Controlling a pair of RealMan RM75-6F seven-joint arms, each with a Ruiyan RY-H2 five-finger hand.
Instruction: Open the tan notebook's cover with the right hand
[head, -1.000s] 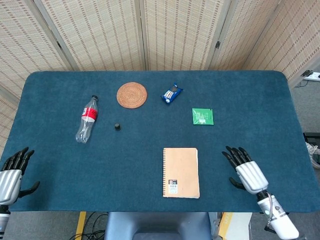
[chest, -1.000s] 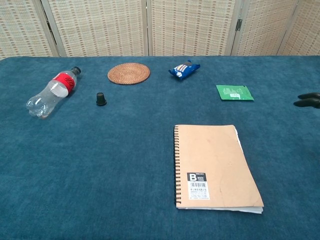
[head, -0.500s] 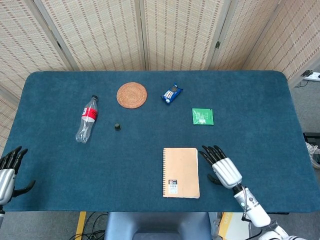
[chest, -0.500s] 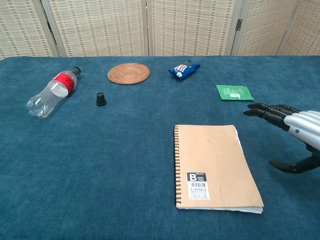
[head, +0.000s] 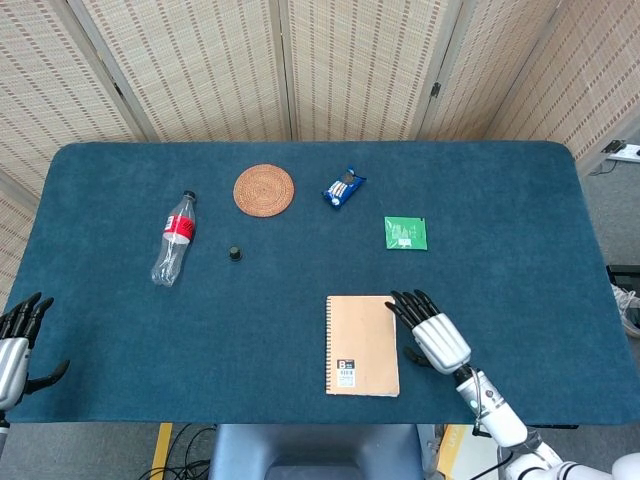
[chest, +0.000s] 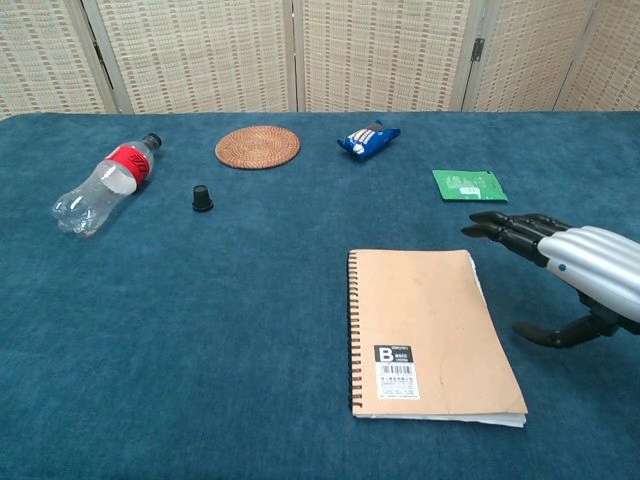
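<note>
since a second ago the right hand (head: 432, 338) has slid in from the table's right side toward the tan notebook (head: 361, 344), and it now sits just beside the book's right edge with its fingers (chest: 505, 228) spread wide and straight, thumb hanging apart below, holding nothing. the notebook lies closed and flat near the front edge of the blue table (head: 520, 230), spiral binding on its left, while the left hand (head: 14, 345) rests open at the front left corner, well apart from everything. farther back lie a plastic bottle (head: 174, 238) on its side, a small black cap (head: 235, 254), a round woven coaster (head: 264, 189), a blue snack packet (head: 343, 187) and a green packet (head: 405, 233).
</note>
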